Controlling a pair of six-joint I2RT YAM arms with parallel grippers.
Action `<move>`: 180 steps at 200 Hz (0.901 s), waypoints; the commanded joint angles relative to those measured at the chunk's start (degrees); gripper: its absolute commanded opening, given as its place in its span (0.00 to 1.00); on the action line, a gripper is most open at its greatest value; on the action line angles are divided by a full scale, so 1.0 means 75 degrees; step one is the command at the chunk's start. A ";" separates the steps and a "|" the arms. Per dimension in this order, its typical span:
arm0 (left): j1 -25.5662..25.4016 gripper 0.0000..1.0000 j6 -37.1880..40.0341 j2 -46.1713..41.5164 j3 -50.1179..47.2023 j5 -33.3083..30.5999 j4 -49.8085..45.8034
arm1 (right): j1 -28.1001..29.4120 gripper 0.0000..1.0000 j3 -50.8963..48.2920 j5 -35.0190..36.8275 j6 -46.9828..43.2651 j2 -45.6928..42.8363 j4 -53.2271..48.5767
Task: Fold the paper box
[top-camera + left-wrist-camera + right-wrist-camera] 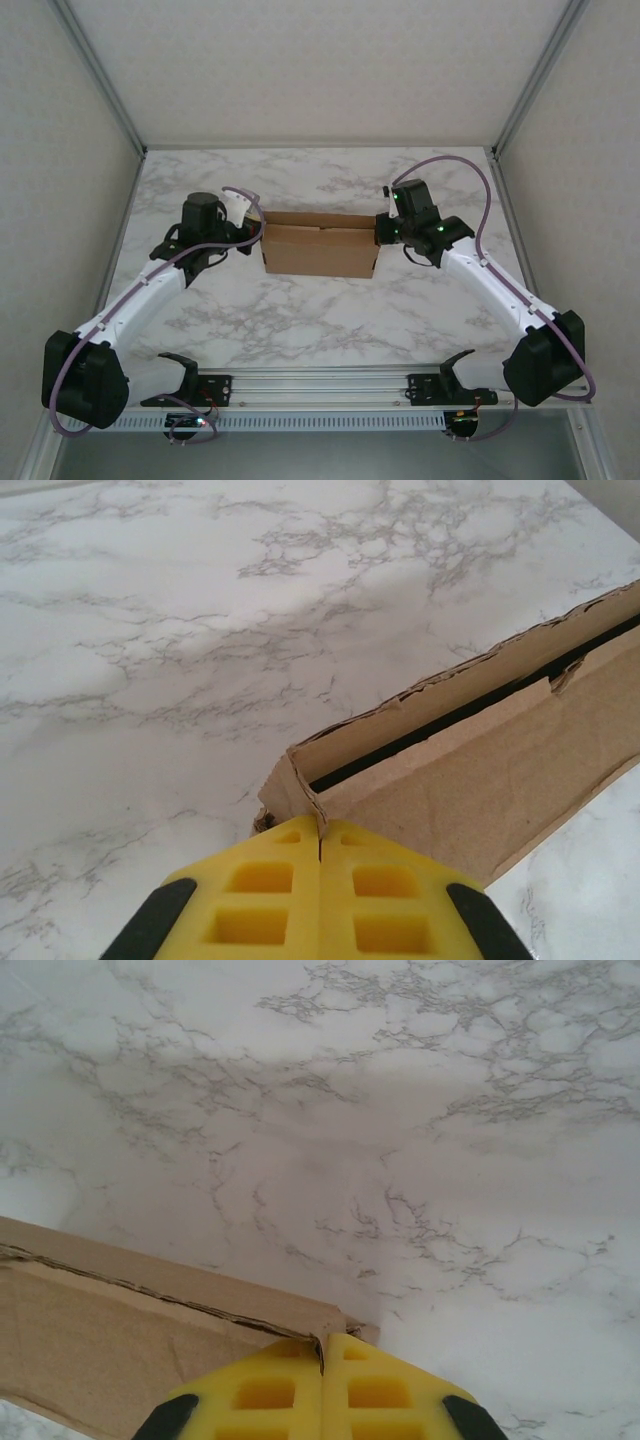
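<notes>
The paper box (318, 255) lies long-ways left to right between my 2 arms; 1 at each end. Both jaws are clenched shut, tips touching its corners.

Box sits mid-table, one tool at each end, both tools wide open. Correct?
Not quite: both tools are shut, not open. The left wrist view shows the left tool closed at a corner of the paper box, and the right wrist view shows the right tool likewise. The rest holds: box mid-table, one tool at each end.
</notes>
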 commanded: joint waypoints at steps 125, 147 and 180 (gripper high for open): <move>-0.0220 0.01 -0.0276 -0.0540 -0.0387 -0.0076 0.0095 | 0.0725 0.00 -0.0059 0.0921 0.0998 0.0371 0.0163; -0.0209 0.01 -0.0270 -0.0554 -0.0375 -0.0108 0.0069 | 0.0737 0.00 -0.0016 0.0868 0.1137 0.0383 0.0104; -0.0204 0.01 -0.0214 -0.0586 -0.0375 -0.0158 -0.0015 | 0.0805 0.00 0.0017 0.0885 0.1022 0.0396 0.0080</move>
